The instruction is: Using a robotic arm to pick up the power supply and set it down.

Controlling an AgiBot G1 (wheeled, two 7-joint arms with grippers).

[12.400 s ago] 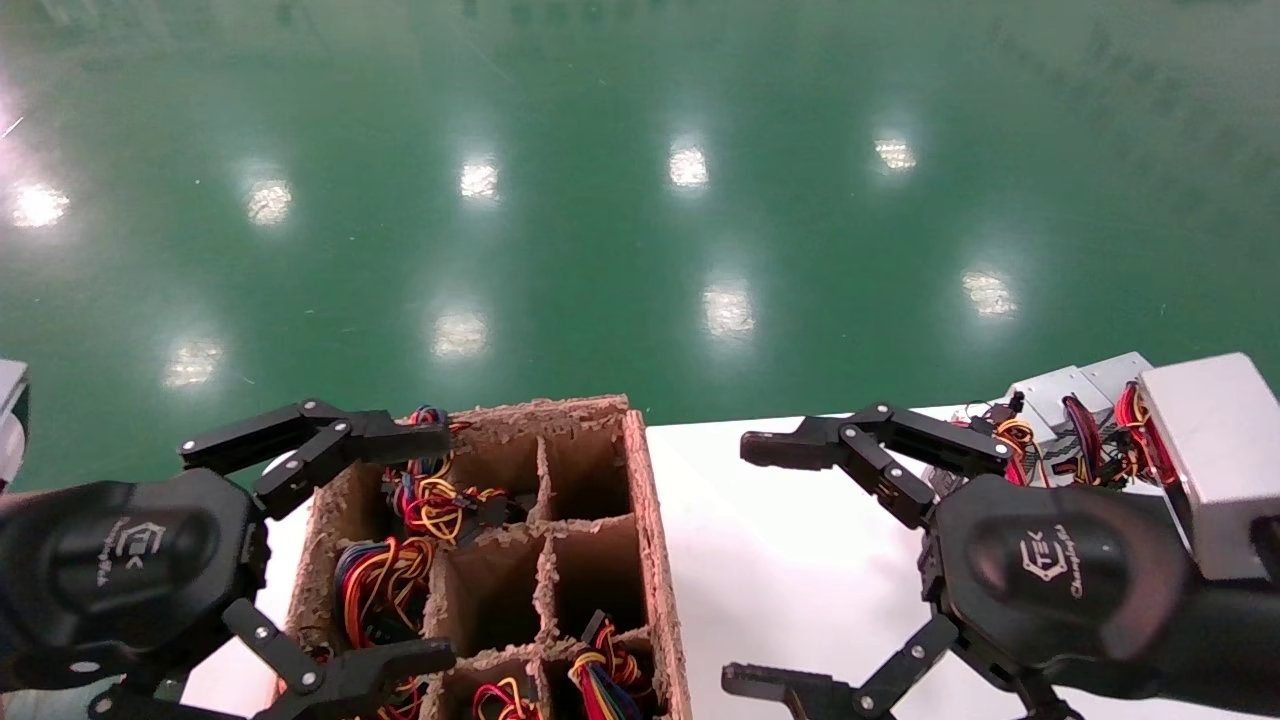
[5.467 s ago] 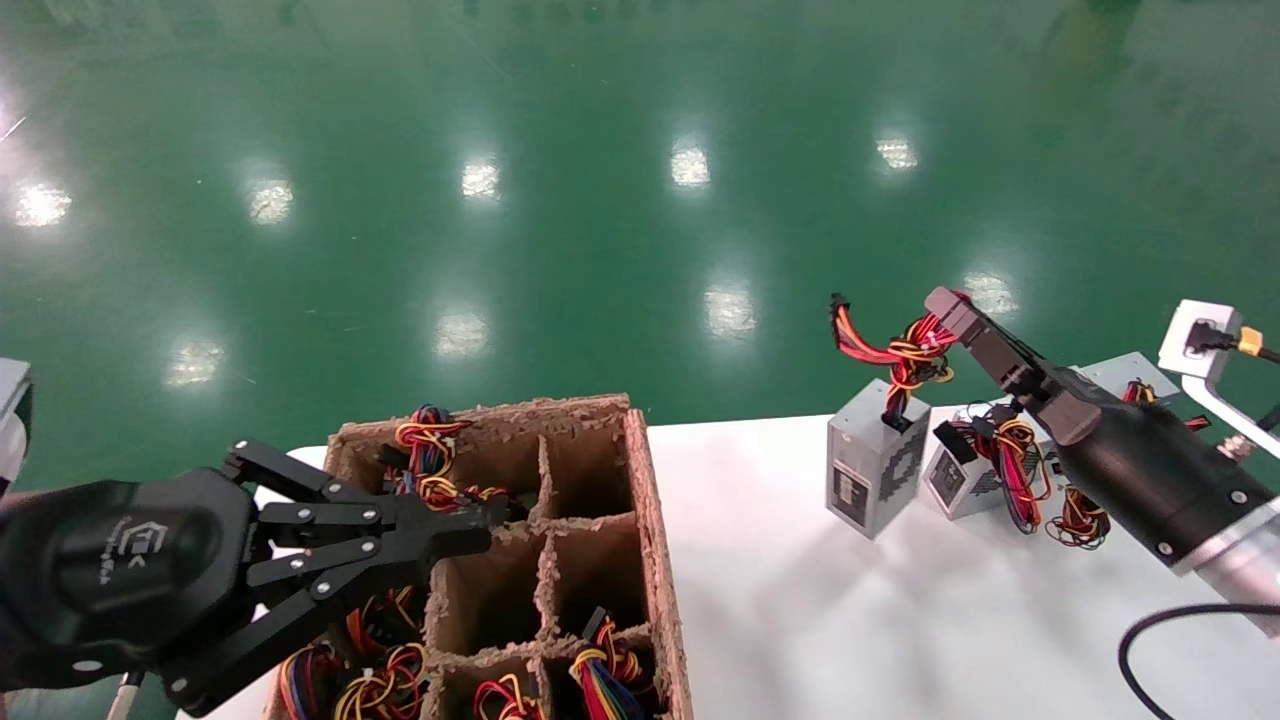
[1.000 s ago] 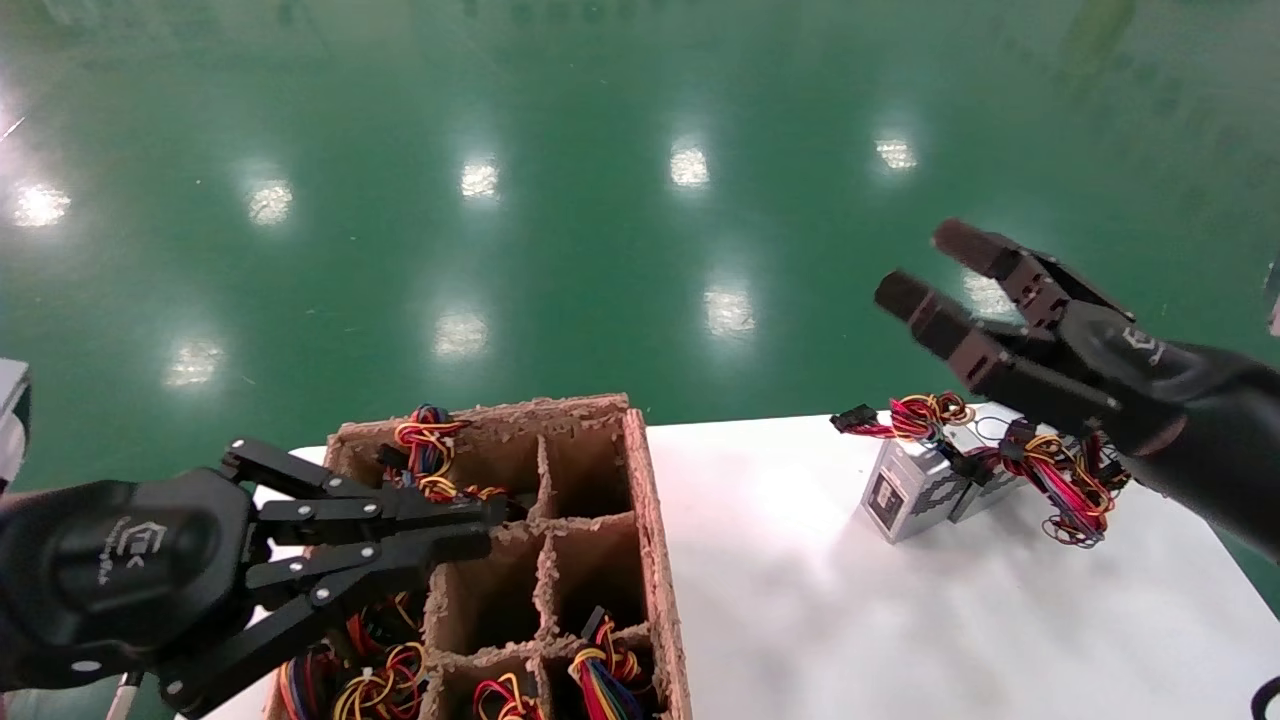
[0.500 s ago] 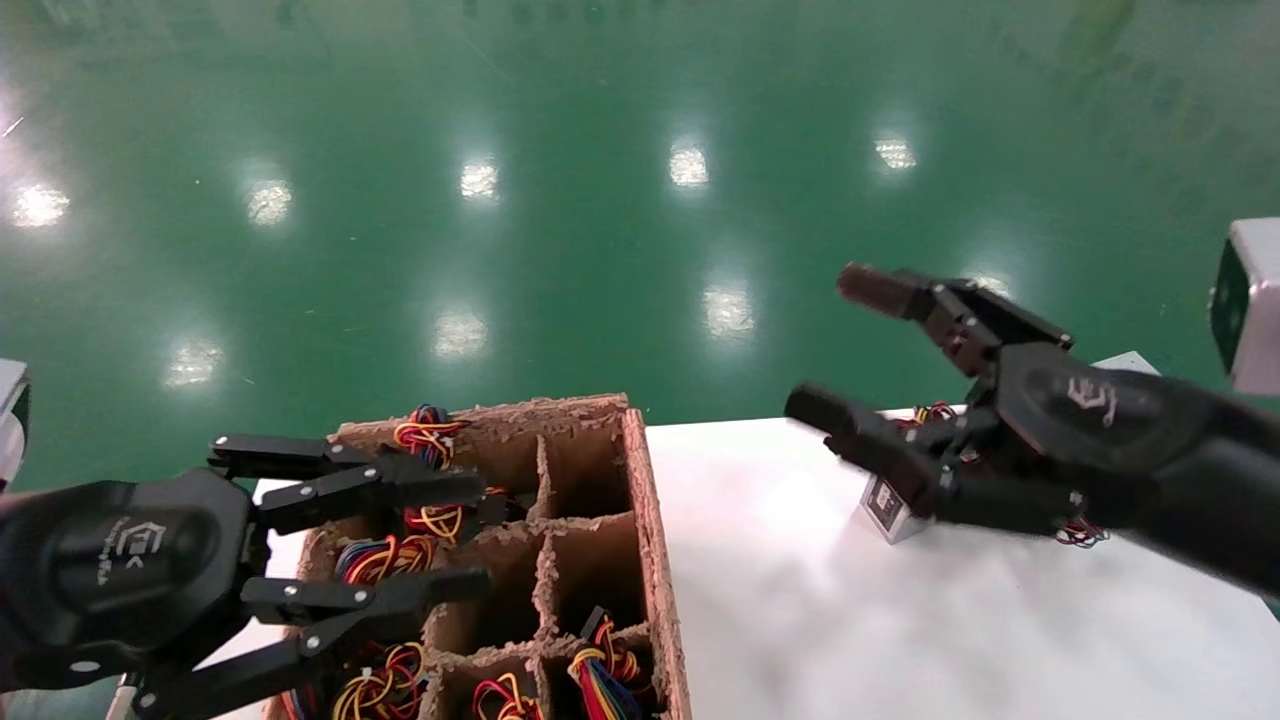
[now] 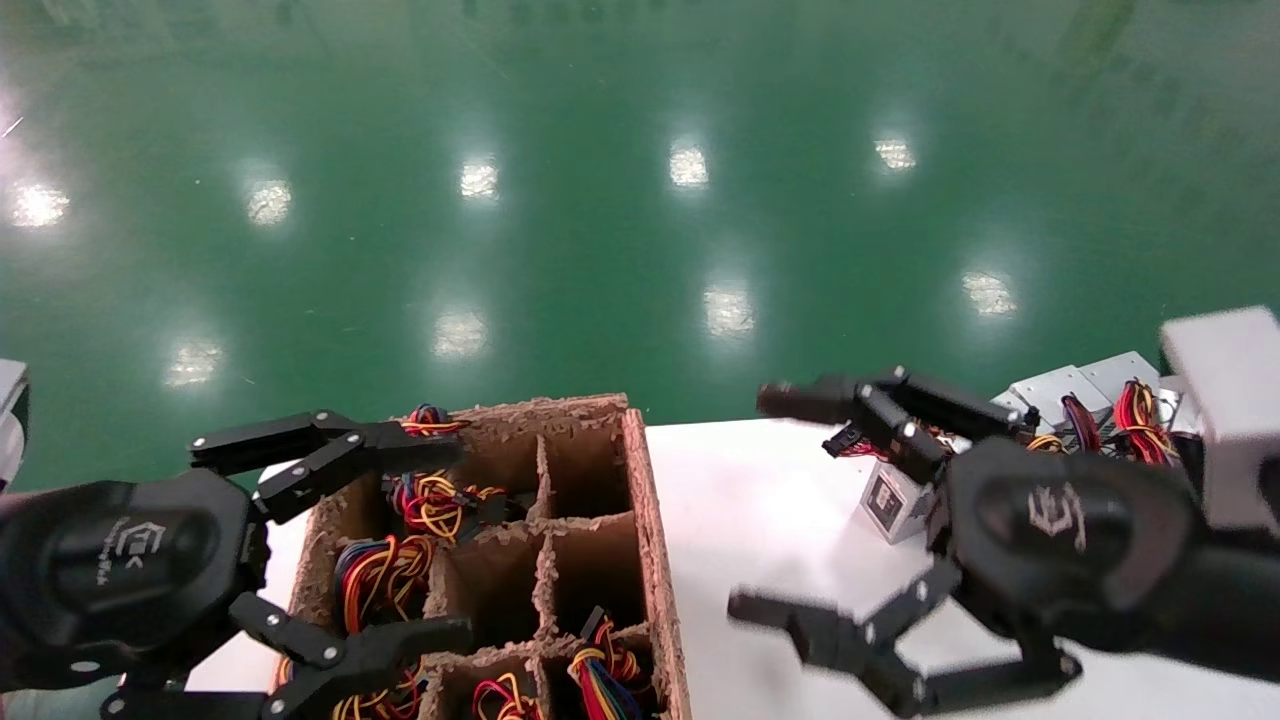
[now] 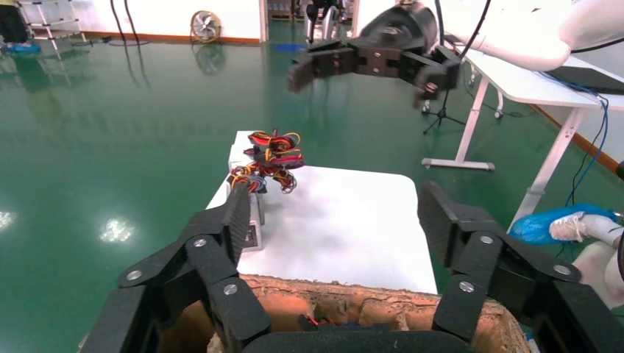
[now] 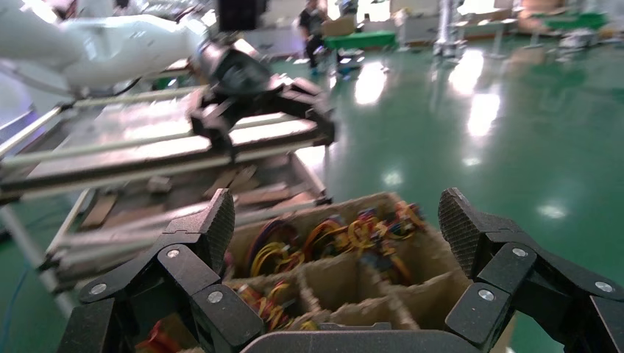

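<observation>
Slightly raised since earlier, right gripper (image 5: 765, 505), white logo unreadable, fingers wide; left gripper (image 5: 440, 540) fingers wide.

right gripper (image 5: 768, 505): motion-blurred in the head view; palm logo unreadable.
power supply (image 5: 893, 497): mostly hidden behind the right gripper; only its labelled end shows, label text too small to read.
further power supplies (image 5: 1075, 388): partly covered by the silver wrist block (image 5: 1228, 410), itself cut by the picture's edge.
cardboard divider box (image 5: 652, 540): near end cut off; left cells hidden by the left gripper (image 5: 440, 545).
</observation>
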